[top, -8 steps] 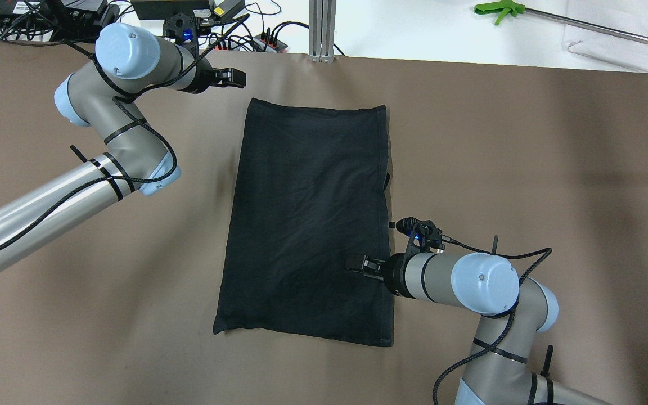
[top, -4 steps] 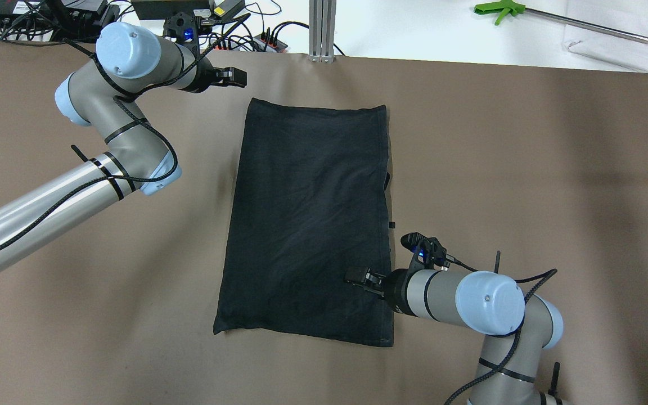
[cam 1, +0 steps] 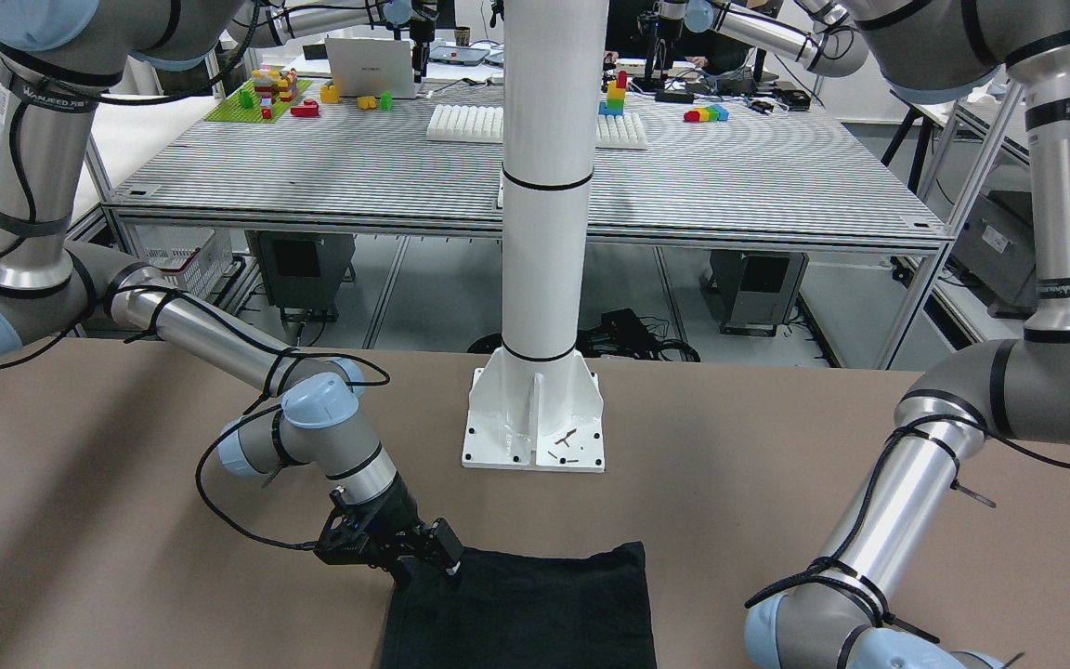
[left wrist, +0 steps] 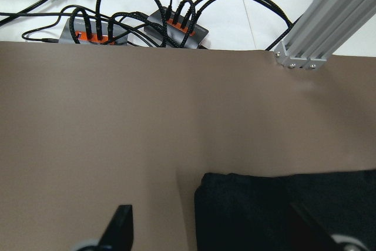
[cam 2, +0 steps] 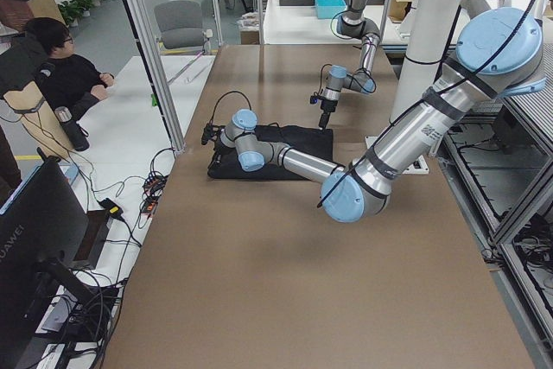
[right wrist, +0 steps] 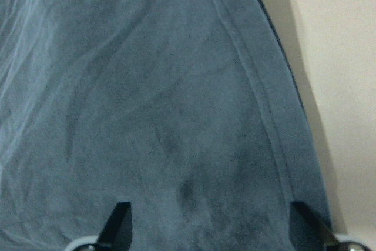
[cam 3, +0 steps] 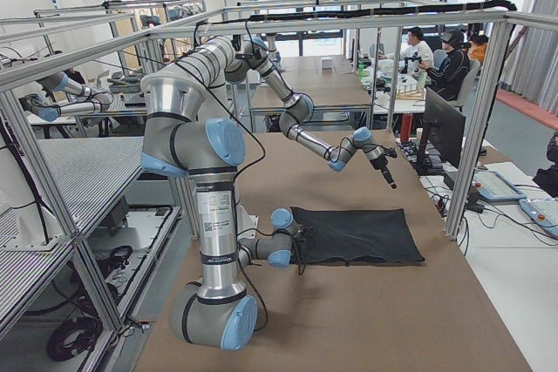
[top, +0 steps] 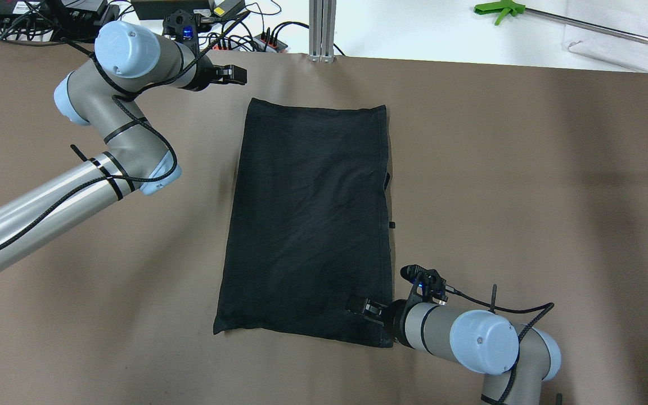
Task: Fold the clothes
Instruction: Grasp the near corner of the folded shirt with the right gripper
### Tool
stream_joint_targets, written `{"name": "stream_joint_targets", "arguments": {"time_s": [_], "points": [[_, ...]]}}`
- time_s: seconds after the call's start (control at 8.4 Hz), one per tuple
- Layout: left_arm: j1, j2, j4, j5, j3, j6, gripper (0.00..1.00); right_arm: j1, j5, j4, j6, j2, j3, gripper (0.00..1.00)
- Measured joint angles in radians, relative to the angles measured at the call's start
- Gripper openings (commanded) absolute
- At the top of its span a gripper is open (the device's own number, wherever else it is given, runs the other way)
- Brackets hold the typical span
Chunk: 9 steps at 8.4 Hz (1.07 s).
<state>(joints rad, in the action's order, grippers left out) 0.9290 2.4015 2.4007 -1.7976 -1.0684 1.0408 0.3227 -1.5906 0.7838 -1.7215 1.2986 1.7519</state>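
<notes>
Clock directions as in the overhead view. Nearest the robot is the white pole base, at 6 o'clock of the black cloth and apart from it. The right gripper has its jaws spread wide over the cloth's 5 o'clock corner; can't tell if it touches. Cloth lies flat mid-table, lightly wrinkled. The left gripper, fingers wide apart, is just off the 11 o'clock corner, clear of the fabric. Beyond: aluminium post at 12, power strips at 11. Front view cuts off most of the cloth.
</notes>
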Motion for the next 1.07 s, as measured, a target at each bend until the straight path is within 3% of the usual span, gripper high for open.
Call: {"name": "stream_joint_targets", "arguments": {"time_s": [0.24, 0.36, 0.6, 0.95, 1.07], "points": [[0.000, -0.003, 0.000, 0.002, -0.001, -0.001, 0.93, -0.027, 0.021, 0.001, -0.006, -0.002, -0.005, 0.93], [0.001, -0.004, 0.000, 0.003, -0.001, -0.001, 0.93, -0.040, 0.035, 0.001, -0.010, -0.006, -0.008, 0.85], [0.000, -0.007, 0.000, 0.010, -0.001, -0.001, 0.93, -0.050, 0.055, 0.004, -0.021, -0.029, -0.010, 0.46], [-0.001, -0.009, 0.000, 0.015, 0.000, -0.001, 0.93, -0.046, 0.066, 0.014, -0.088, -0.066, -0.015, 0.03], [-0.001, -0.009, 0.000, 0.016, 0.000, -0.001, 0.93, -0.045, 0.082, 0.015, -0.094, -0.073, -0.018, 0.00]]}}
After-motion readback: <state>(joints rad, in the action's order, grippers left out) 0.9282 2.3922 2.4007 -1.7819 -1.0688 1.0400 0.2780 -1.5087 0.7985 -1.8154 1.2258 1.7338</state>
